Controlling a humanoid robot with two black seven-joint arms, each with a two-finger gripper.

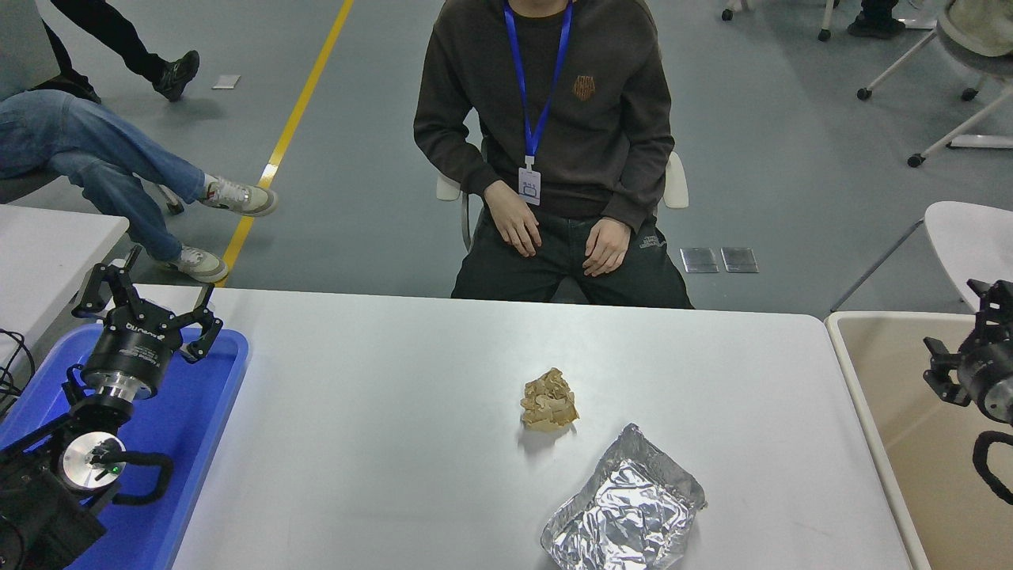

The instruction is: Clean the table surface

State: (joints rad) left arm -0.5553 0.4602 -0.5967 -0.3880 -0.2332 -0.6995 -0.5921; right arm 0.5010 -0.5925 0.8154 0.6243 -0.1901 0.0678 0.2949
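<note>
The white table surface [380, 443] fills the lower middle of the head view. A crumpled tan paper ball [548, 400] lies near its middle. A flattened silver foil tray [625, 511] lies at its front right. My left gripper [147, 299] is parked open over the blue tray at the lower left, empty. My right gripper [959, 328] comes in at the right edge, over the beige bin, open and empty, well to the right of the paper ball and the foil.
A blue tray [194, 419] sits at the table's left end. A beige bin [863, 380] stands against its right end. A person in a dark sweater [546, 134] sits at the far side, hands on their lap. A smaller white table [47, 245] stands at the far left.
</note>
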